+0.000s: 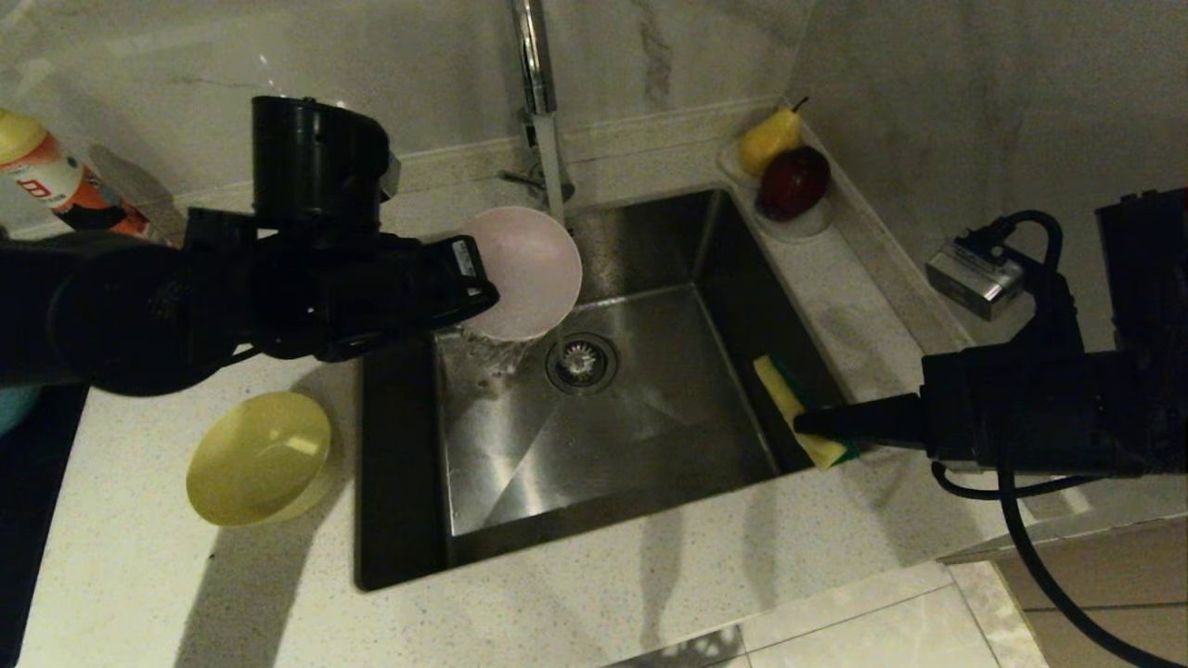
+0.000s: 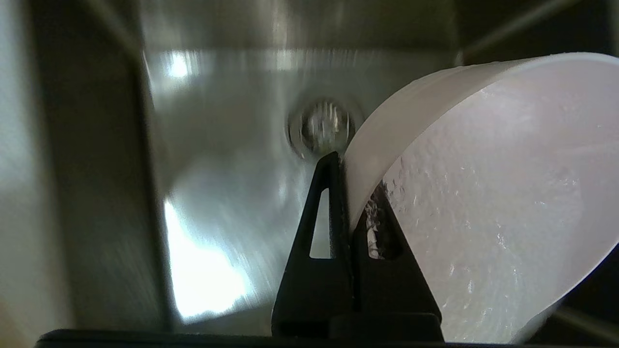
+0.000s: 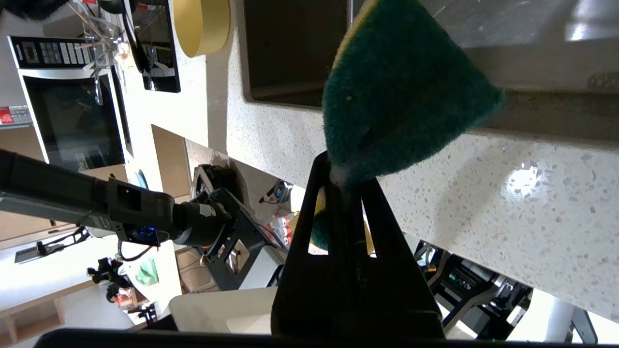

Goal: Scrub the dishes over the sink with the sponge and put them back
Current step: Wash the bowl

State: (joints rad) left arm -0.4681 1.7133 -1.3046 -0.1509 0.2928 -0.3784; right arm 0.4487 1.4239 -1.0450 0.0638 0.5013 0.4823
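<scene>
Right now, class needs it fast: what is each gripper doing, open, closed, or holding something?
Left gripper: shut on the pink bowl, over the sink.
Right gripper: shut on the sponge, at the sink's right edge.

Left pincer [image 2: 346, 164] clamped; right pincer [image 3: 346, 176] likewise (both slanted).

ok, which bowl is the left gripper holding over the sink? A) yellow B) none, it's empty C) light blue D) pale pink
D: the left gripper is shut on the rim of the pale pink bowl, tipped over the sink; the yellow bowl sits on the counter.
</scene>
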